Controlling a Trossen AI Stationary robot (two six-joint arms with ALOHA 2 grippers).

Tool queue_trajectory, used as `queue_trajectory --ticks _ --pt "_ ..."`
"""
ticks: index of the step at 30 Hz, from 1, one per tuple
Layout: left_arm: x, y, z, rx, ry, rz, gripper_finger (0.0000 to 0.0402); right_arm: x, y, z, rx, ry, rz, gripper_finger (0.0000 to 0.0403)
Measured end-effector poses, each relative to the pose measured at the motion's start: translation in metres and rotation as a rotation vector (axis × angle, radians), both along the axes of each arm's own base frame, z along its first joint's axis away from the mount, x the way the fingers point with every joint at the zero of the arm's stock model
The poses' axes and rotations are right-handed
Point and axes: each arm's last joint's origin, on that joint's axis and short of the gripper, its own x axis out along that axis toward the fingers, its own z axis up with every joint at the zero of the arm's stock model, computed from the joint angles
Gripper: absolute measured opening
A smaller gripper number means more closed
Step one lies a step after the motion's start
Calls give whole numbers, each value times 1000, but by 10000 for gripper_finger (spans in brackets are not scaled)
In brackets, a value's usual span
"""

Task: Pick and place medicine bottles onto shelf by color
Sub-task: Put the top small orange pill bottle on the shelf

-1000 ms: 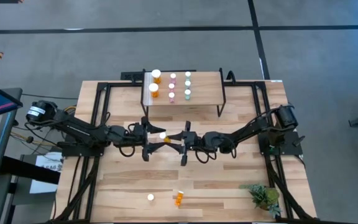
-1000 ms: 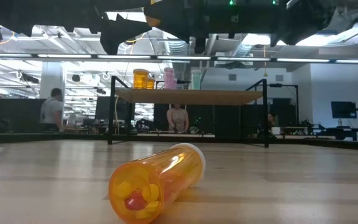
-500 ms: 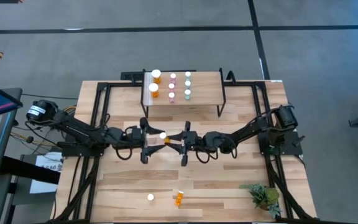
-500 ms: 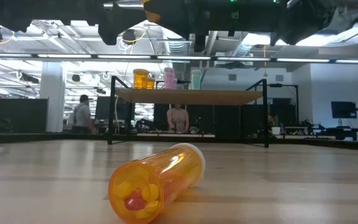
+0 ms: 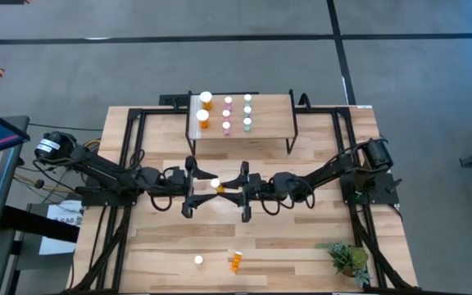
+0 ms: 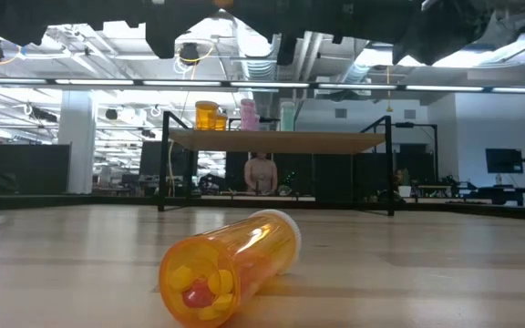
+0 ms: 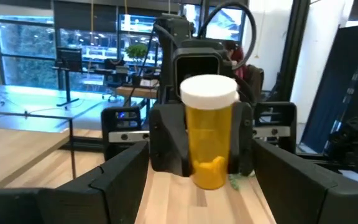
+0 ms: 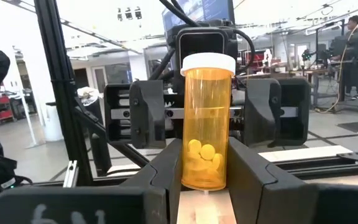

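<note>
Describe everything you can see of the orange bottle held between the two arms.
The orange bottle is a clear amber plastic cylinder with a white cap, upright, with a few yellow pills at its bottom. The right pincer is shut on its lower body, holding it above mid-table. The left pincer faces it, open, not touching.

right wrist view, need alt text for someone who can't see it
An upright orange medicine bottle with a white cap is held in the right gripper. Directly beyond it, the open left gripper faces the bottle, with a workshop behind.
</note>
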Motion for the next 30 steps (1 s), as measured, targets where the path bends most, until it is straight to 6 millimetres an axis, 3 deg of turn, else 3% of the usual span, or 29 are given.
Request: queue_trajectory --ticks 12,30 --pt "0 -1 0 -3 -5 -26 267 7 3 10 3 -3 61 119" --pt "0 0 1 -16 -15 -19 267 8 2 6 -29 40 5 119"
